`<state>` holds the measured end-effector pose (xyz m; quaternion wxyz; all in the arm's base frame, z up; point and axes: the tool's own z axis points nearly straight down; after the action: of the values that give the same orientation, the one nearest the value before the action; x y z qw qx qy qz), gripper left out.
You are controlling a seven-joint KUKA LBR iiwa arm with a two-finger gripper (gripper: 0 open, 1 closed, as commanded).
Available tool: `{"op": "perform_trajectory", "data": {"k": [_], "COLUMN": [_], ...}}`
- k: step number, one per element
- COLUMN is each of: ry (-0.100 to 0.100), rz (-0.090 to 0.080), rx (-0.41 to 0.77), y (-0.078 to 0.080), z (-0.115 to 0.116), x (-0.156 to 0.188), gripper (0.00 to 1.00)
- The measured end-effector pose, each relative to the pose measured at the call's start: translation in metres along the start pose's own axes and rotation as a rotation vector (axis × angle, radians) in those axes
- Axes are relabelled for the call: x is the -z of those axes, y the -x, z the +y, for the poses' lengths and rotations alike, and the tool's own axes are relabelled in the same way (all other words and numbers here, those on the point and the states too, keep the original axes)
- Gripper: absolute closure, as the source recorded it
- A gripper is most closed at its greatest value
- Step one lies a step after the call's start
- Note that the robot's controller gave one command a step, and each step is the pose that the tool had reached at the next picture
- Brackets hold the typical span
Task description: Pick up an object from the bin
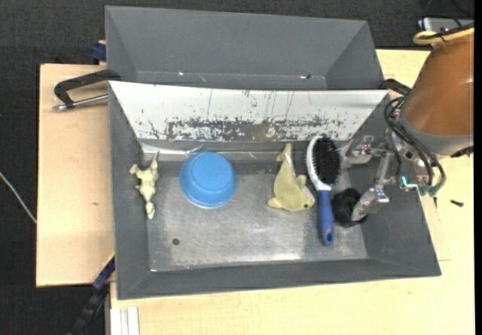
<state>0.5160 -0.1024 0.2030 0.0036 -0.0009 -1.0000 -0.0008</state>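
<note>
My gripper (367, 174) is low at the right end of the bin, open, with nothing between its fingers. One fingertip (358, 150) points at the head of a hairbrush (324, 175), which has black bristles, a white frame and a blue handle and lies lengthwise just left of the gripper. The other fingertip (370, 199) is next to a small black round thing (345, 205) resting by the brush's handle; whether they touch I cannot tell. A yellow soft toy (290, 187) lies left of the brush.
A blue round bowl (208, 178) sits left of the middle. A pale yellow toy animal (146, 183) lies against the left wall. The bin's sloped right wall is close behind the gripper.
</note>
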Motion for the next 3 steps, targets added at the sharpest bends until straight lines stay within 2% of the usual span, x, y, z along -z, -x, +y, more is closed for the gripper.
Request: {"op": "perform_trajectory", "data": {"k": [1,2,3], "ry": [-0.003,-0.003,-0.002], "rz": [-0.013,-0.015,-0.016], "rx": [0.007,-0.008,-0.081], "y": [-0.001,-0.003,-0.001], "z": [-0.044,-0.050,-0.044], "x": [-0.121,-0.101,-0.074], "gripper": [0.00,0.00,0.00]}}
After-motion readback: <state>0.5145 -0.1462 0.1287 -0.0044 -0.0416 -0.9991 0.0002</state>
